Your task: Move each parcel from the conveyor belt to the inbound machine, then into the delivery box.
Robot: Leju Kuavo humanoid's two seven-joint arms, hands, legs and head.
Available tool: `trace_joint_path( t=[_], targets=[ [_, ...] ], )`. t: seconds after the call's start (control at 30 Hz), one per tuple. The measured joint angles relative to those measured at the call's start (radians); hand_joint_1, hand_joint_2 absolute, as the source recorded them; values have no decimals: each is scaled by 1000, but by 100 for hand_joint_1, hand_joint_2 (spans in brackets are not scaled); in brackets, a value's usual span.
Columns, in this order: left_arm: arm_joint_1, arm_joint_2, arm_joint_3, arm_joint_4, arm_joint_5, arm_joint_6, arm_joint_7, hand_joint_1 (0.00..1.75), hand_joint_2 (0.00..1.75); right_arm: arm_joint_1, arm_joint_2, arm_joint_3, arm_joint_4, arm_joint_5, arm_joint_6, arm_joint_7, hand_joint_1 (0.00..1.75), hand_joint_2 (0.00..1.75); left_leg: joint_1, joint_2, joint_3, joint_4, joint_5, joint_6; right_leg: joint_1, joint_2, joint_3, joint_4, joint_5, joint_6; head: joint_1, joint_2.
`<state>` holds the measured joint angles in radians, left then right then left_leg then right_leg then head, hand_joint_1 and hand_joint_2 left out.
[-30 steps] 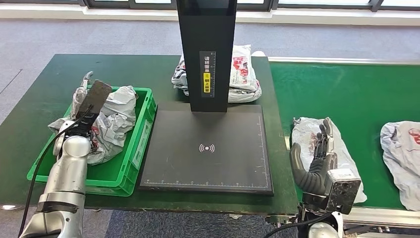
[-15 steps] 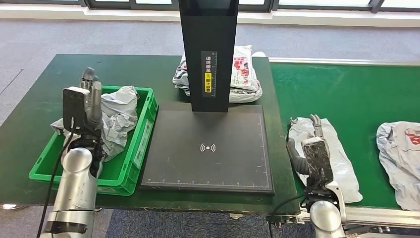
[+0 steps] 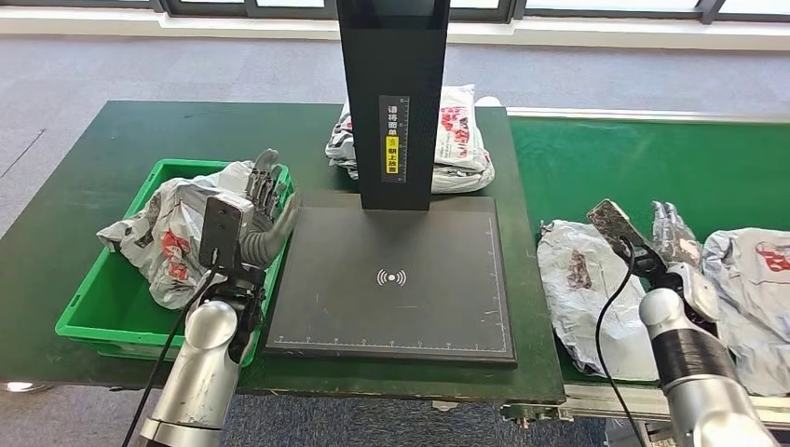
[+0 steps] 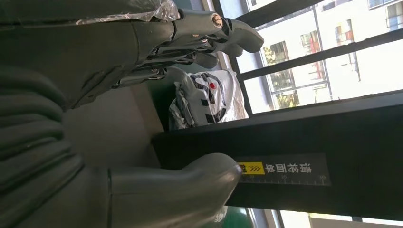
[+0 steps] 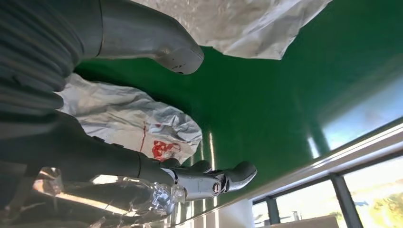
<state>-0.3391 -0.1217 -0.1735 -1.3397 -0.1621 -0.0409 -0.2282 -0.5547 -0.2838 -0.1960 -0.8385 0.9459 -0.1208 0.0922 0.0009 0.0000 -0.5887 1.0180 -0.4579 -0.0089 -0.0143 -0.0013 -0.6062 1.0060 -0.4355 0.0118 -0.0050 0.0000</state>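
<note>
Parcel: we take the crumpled grey-white plastic mailer bag with red print (image 3: 592, 293) lying on the green conveyor belt (image 3: 643, 163) as the next one to move; it sits flat, just right of the black scanner plate of the inbound machine (image 3: 391, 279).
Handling: we judge it light, soft and slack, with a slippery film skin; it will sag and fold when lifted, so we would gather a bunch of film near its middle, over whatever is inside, rather than pinch a loose corner.
Right hand: our right hand (image 3: 673, 244) hangs over the belt between this bag and a second grey mailer (image 3: 755, 298); its fingers (image 5: 209, 180) are spread and hold nothing, thumb wide apart.
Parcel to fingers: the bag lies beside and below the hand, near but apart.
Left hand: our left hand (image 3: 265, 209) stands empty with fingers apart at the rim of the green plastic delivery crate (image 3: 102, 312), where a mailer (image 3: 172, 237) already lies.
</note>
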Motion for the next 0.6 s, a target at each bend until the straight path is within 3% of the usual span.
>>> trace_joint_path(
  t=[0.23,0.6],
  targets=[
    [0,-14,-5,12,-3,-23,-2,0,175,-56,-10,66,168,141,160,2,0,175,1,0,0,0,0,0,1,0,0,0,0,0,0,0],
    [-21,-19,-20,42,-13,-31,-3,0,175,-41,-6,158,286,190,253,-19,0,175,0,-1,0,0,0,0,0,-1,0,0,0,0,0,0]
  ],
)
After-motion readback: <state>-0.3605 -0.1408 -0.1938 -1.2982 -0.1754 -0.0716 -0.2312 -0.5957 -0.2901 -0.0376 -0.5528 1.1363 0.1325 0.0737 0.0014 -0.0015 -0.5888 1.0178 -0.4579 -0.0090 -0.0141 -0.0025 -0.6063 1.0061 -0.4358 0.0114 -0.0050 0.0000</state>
